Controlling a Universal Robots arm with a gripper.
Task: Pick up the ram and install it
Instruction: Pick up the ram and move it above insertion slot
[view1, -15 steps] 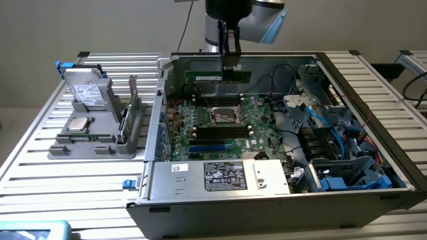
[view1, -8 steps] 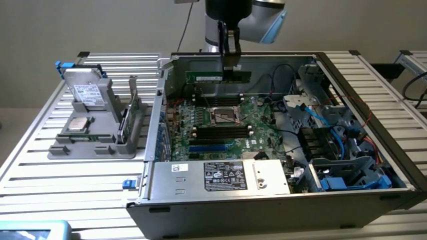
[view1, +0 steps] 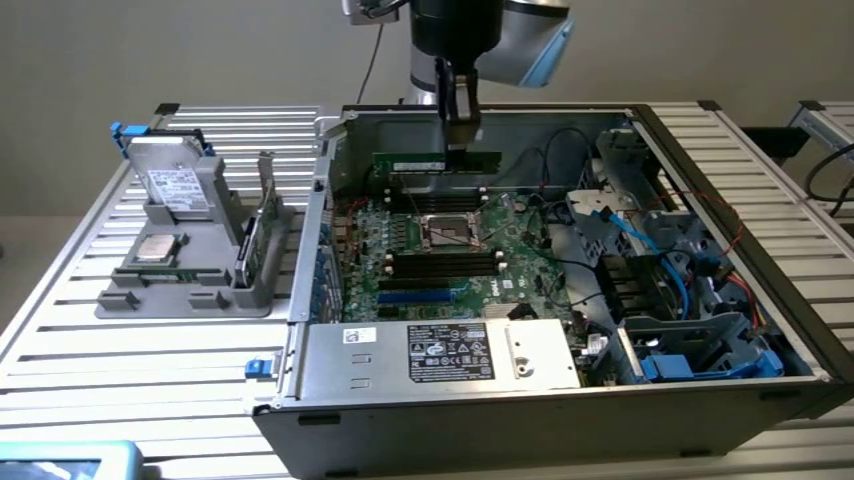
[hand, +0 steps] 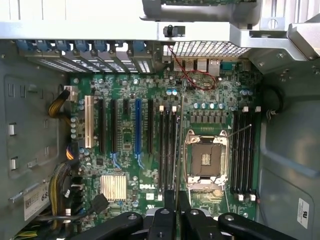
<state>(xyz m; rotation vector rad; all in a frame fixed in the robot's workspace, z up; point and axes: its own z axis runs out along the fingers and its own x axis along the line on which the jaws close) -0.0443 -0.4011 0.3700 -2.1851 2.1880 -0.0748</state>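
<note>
Tool (view1: 461, 145) clenched on the ram (view1: 420, 161). I see the stick hanging just beneath it over the motherboard (view1: 447, 255), level, edge down, long axis parallel to the memory slots (hand: 169, 150).

Open computer case (view1: 534, 430) on slatted table (view1: 80, 345), motherboard (hand: 131, 167), empty processor socket (hand: 205, 160), grey parts holder (view1: 174, 300) alongside

White "DELL" lettering is printed on the green motherboard (hand: 131, 167).
</note>
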